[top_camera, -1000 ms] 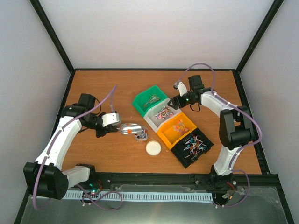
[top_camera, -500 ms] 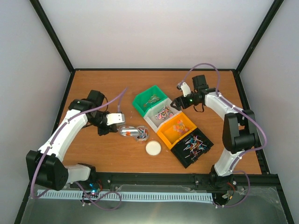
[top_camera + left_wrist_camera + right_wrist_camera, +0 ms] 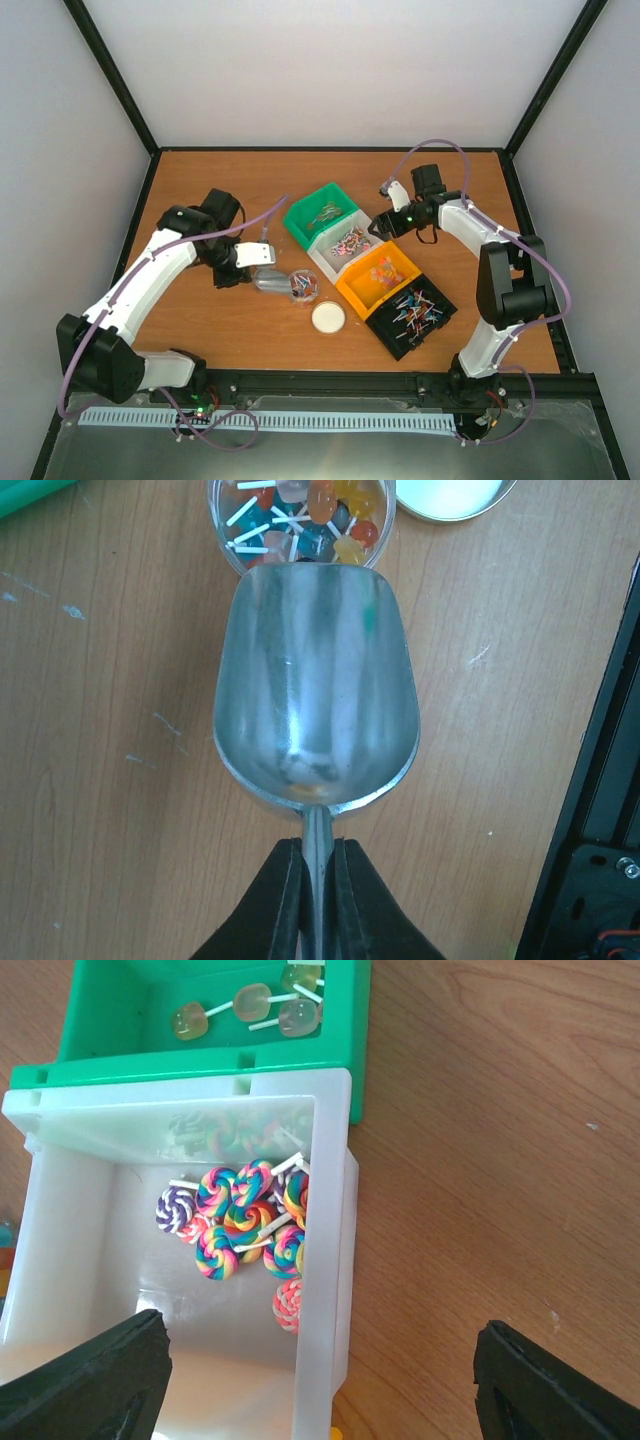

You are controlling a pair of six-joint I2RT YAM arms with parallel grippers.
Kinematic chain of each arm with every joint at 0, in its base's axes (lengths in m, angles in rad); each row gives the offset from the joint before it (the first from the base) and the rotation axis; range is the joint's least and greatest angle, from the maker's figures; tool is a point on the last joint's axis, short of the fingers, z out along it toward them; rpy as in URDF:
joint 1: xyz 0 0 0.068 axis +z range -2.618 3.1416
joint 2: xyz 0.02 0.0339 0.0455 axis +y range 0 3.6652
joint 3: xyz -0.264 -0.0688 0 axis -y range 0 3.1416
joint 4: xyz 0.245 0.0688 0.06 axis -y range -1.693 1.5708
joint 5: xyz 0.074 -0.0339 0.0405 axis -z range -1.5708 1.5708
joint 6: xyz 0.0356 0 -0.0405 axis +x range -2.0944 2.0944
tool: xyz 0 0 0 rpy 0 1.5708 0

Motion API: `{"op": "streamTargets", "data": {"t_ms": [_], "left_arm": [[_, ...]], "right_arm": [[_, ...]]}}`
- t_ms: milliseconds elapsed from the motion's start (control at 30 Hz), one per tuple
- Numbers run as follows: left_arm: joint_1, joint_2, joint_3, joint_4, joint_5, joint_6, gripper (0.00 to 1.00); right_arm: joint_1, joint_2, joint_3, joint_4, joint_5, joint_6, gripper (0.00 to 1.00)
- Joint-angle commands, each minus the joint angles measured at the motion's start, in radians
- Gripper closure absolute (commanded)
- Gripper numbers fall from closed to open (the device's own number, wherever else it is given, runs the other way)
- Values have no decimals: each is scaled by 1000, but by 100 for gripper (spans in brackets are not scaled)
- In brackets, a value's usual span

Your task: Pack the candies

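Observation:
My left gripper [image 3: 318, 880] is shut on the thin handle of a metal scoop [image 3: 315, 690]. The scoop's bowl looks empty, and its mouth meets the rim of a small clear jar [image 3: 300, 520] holding several candies [image 3: 325, 515] on sticks. From above, the left gripper [image 3: 256, 270], scoop [image 3: 270, 283] and jar [image 3: 303, 286] sit left of the bins. My right gripper [image 3: 325, 1390] is open above the white bin [image 3: 325, 1260], its fingers either side of the bin's right wall. Swirl candies [image 3: 240, 1225] lie in that bin, pale ones [image 3: 250, 1005] in the green bin [image 3: 210, 1060].
Four bins run diagonally: green [image 3: 300, 218], white [image 3: 327, 262], orange [image 3: 352, 290] and black [image 3: 388, 340], the last two holding candies too. The jar's white lid [image 3: 328, 318] lies flat just below the jar. Black frame rails edge the table.
The left arm has turned the scoop at the jar; the orange candy seen in the scoop is gone from it. The right gripper has shifted slightly over the bins.

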Motion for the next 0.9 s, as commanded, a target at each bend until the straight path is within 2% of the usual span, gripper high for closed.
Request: {"op": "streamTargets", "data": {"t_ms": [0,167,300,467,533,733,867], "left_arm": [[-14,17,82,-62,-36,-59,99],[-33,70,208,-83,-22,-188,99],[-137,188,341,-111,-105,-381,99],[-204,384,598,-195,-95,-545,99],[-231,456,692,-224,-133,-602,99],[-319,679,945,-362,-176,-677,99],[-377,740,970,-369,-262,-687,99]], "right_arm": [[-6,-39,-13,-8,14,-9,19],[-6,-51,-37,-15,39,-8,22],[-6,-60,-54,-13,62,-6,27],[-6,-51,-67,-1,63,9,38],[-6,-48,-73,8,57,15,44],[-6,-20,-73,20,15,37,55],[-7,-12,-77,26,3,43,59]]}}
